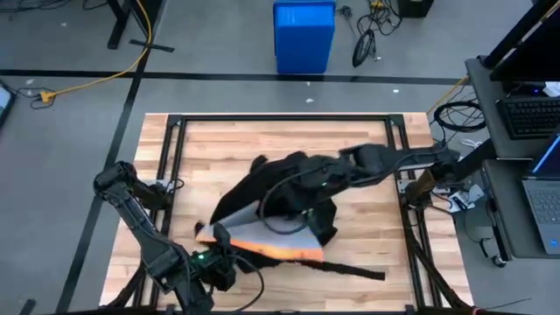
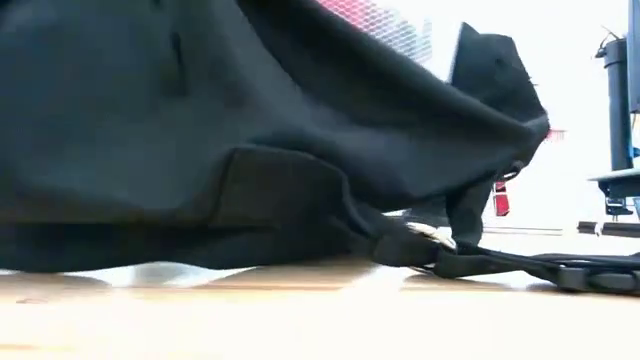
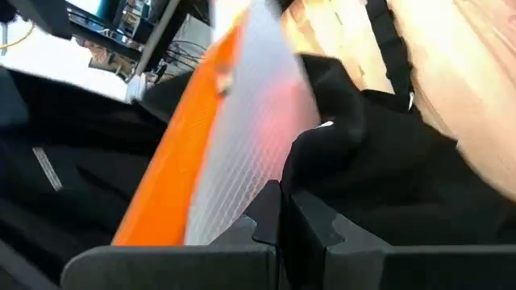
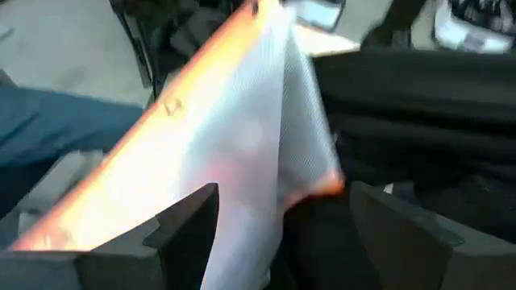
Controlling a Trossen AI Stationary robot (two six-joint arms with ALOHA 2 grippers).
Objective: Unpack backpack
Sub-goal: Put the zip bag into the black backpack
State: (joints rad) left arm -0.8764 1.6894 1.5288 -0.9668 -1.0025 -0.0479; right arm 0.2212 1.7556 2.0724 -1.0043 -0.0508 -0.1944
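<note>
I see the backpack point(image 1: 289, 197) blocking the table's point(image 1: 219, 144) middle; its strap point(image 1: 350, 269) trails lower right. An orange-edged mesh pouch point(image 1: 271, 241) sticks out below it. Bare wood lies open along the frame's upper left.

This looks like a robot lab or a workshop. The bench point(image 1: 359, 249) is made of pale wood strips and has a black metal frame point(image 1: 280, 119) bolted on top of it. Two dark robot arms stand at its sides. The floor point(image 1: 219, 44) is plain grey, with dark tape lines on it. A yellow cable point(image 1: 96, 79) and black cables point(image 1: 363, 39) lie loose on the floor. A blue plastic bin point(image 1: 304, 35) stands behind the bench. At one side there is a desk point(image 1: 516, 219) with a laptop point(image 1: 547, 197), a keyboard point(image 1: 532, 115) and more wires.
</note>
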